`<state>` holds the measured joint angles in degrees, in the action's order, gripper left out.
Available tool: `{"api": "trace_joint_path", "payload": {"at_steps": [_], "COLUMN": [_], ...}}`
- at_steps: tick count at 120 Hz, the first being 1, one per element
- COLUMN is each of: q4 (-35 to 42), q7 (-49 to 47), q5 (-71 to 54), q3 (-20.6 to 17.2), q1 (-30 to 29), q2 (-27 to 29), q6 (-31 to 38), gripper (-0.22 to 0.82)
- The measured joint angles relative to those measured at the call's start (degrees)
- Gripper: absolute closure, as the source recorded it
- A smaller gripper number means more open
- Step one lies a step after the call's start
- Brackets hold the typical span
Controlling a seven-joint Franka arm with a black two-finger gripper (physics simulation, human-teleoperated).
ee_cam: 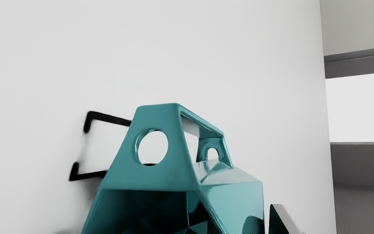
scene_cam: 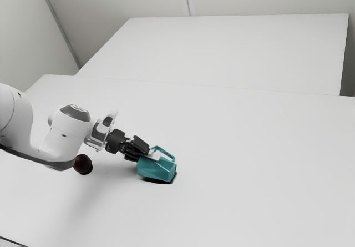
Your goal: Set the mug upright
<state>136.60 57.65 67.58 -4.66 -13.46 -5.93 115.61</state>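
Note:
In the exterior view, my gripper [scene_cam: 147, 154] reaches down to the teal mug [scene_cam: 157, 169], which lies on its side with its handle upward. In the wrist view, the open mouth of the mug [ee_cam: 154, 178] faces my hand. There my gripper [ee_cam: 242, 227] is open at the mug, one fingertip [ee_cam: 278, 220] standing outside its side wall with a narrow gap between them. The other fingertip is hidden or out of sight near the dark mouth.
A dark reddish-brown round object [scene_cam: 82, 164] sits on the white table [scene_cam: 249, 175] beneath the arm in the exterior view. Another white surface [scene_cam: 222, 47] extends behind the table.

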Motion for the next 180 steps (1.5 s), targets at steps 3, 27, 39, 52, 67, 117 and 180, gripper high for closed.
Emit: {"api": "trace_joint_path", "payload": {"at_steps": [3, 27, 39, 52, 67, 117, 180], "q4": [0.0, -0.1, -0.2, -0.3, -2.2, -20.5, -25.5], "q7": [-0.1, -0.9, -1.2, -1.7, -2.8, -19.8, -46.4], "q5": [0.0, -0.1, -0.1, -0.1, -1.1, -43.3, -72.0], "q3": [0.0, 0.0, 0.0, -0.1, -0.5, -1.3, -1.3], "q1": [0.0, 0.1, 0.1, -0.1, -0.1, 1.3, 0.0], "q2": [0.0, 0.4, 1.7, 3.5, 4.9, 4.4, -10.5], "q6": [0.0, -0.1, -0.4, -0.9, -1.5, -2.8, 10.5], "gripper": [0.63, 0.72, 0.74, 0.76, 0.77, 0.78, 0.78]}}
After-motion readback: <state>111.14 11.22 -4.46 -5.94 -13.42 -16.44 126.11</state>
